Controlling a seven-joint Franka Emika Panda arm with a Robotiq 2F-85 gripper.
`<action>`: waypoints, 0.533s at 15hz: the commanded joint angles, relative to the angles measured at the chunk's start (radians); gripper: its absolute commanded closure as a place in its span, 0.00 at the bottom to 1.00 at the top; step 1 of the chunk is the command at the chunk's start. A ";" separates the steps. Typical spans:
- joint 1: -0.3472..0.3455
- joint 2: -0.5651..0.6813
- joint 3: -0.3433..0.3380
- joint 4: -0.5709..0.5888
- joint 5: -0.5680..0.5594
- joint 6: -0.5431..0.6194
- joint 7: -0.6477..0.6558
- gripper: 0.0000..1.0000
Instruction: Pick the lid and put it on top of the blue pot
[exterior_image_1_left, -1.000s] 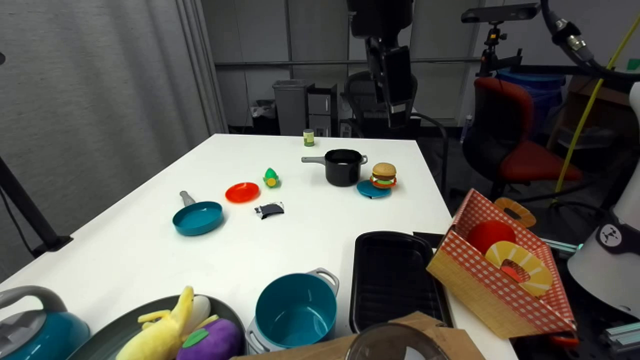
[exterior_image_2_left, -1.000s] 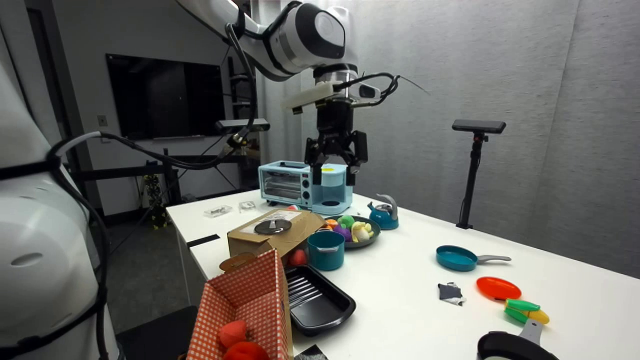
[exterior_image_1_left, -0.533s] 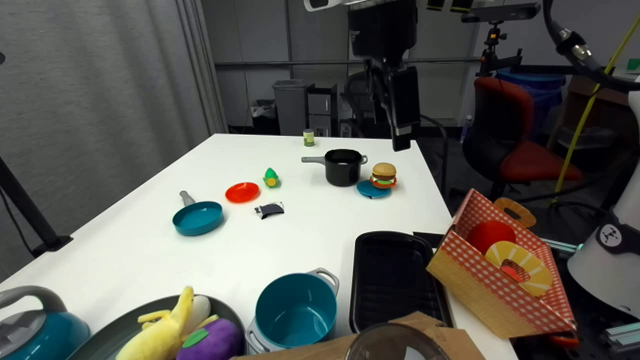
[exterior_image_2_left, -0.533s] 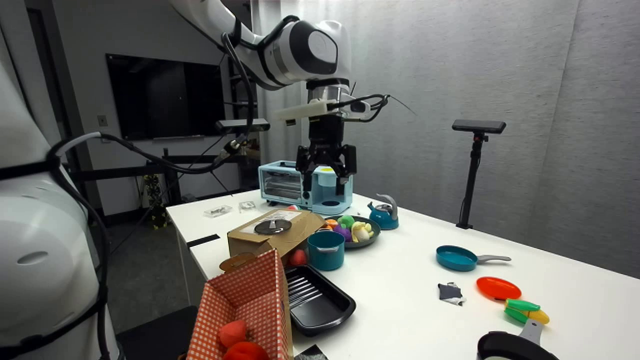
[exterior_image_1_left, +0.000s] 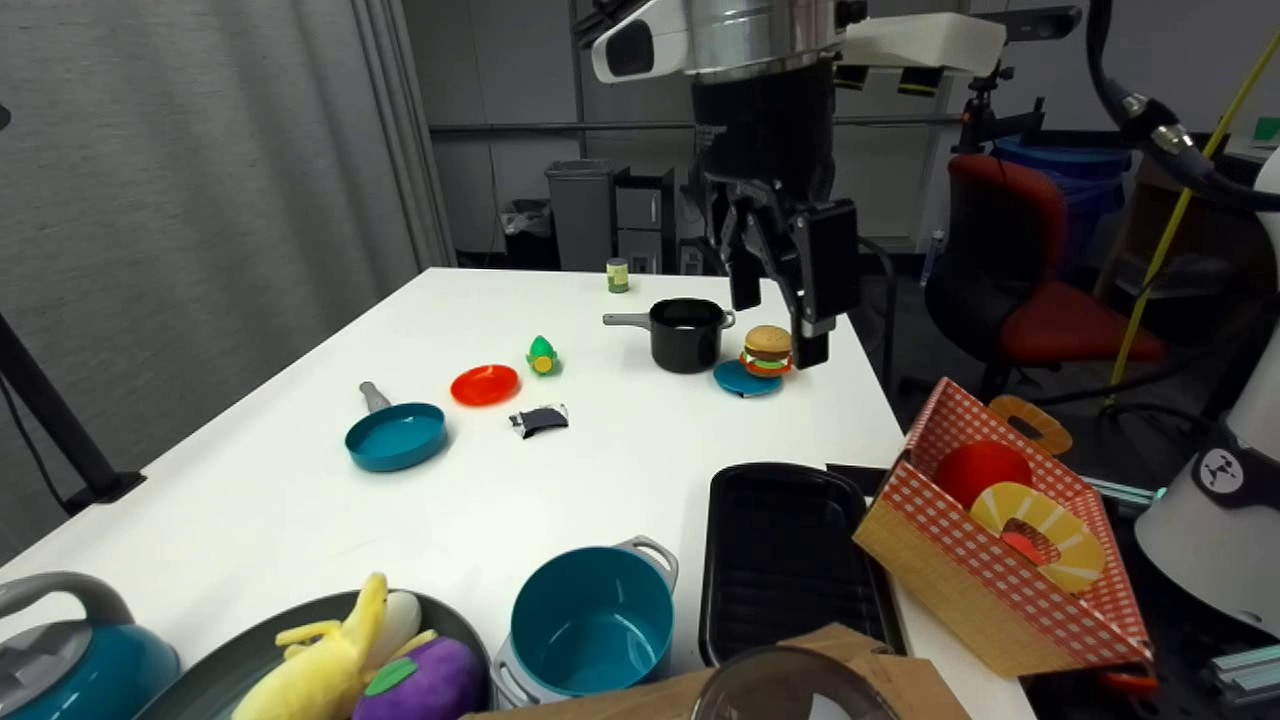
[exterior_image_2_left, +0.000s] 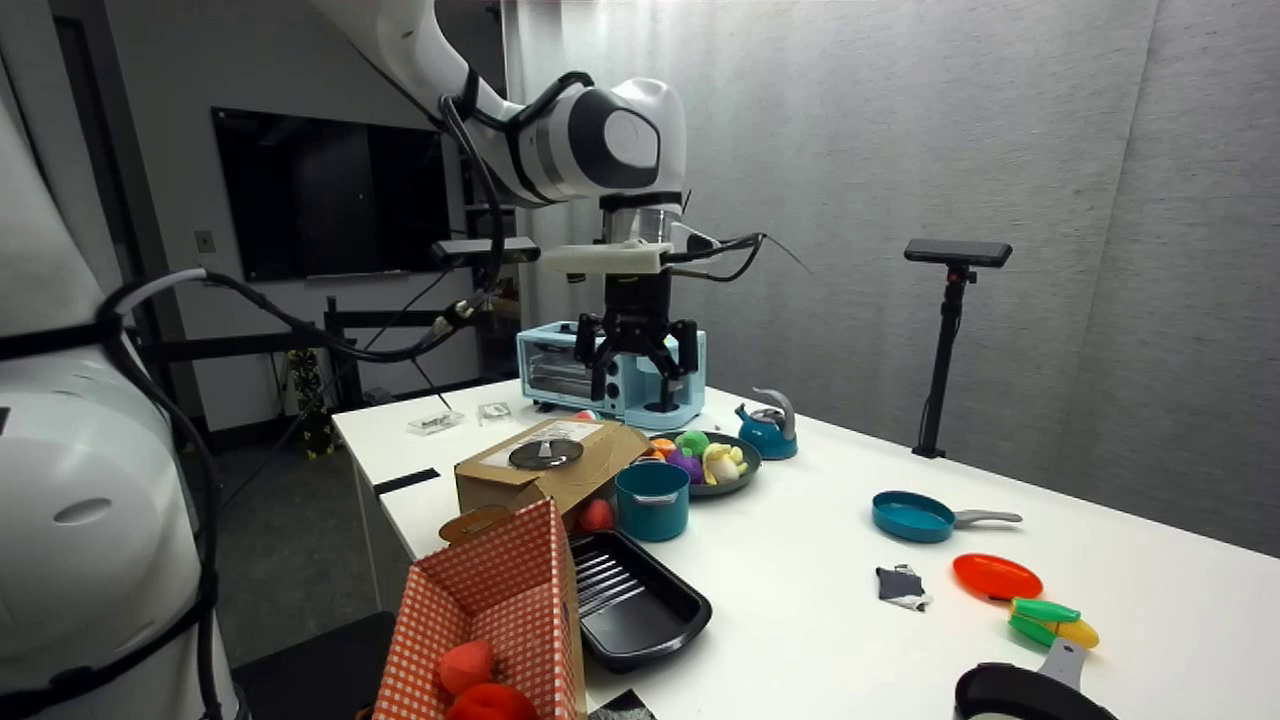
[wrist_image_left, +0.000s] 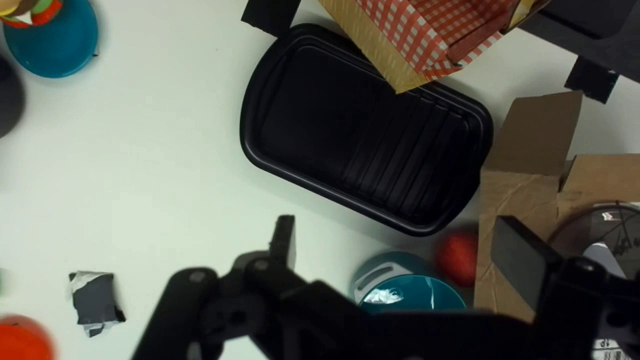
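The glass lid lies on top of a cardboard box, cut off by the lower frame edge. It lies flat in an exterior view and is partly covered by a finger in the wrist view. The blue pot stands uncovered beside the box; it also shows in an exterior view and, partly hidden by my gripper, in the wrist view. My gripper is open, empty and pointing down, well above the table. It also shows in an exterior view and the wrist view.
The cardboard box has open flaps. A black tray and a checkered basket stand near the pot. A pan of toy food, a kettle and a blue toaster oven are behind it.
My gripper has come down steadily, staying open. In an exterior view it has also shifted slightly toward the side of the box. The lid and pot have not moved.
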 joint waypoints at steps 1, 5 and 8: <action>0.022 0.017 0.003 -0.012 0.037 0.033 -0.082 0.00; 0.043 0.044 0.020 -0.006 0.048 0.051 -0.135 0.00; 0.056 0.067 0.034 -0.003 0.082 0.071 -0.177 0.00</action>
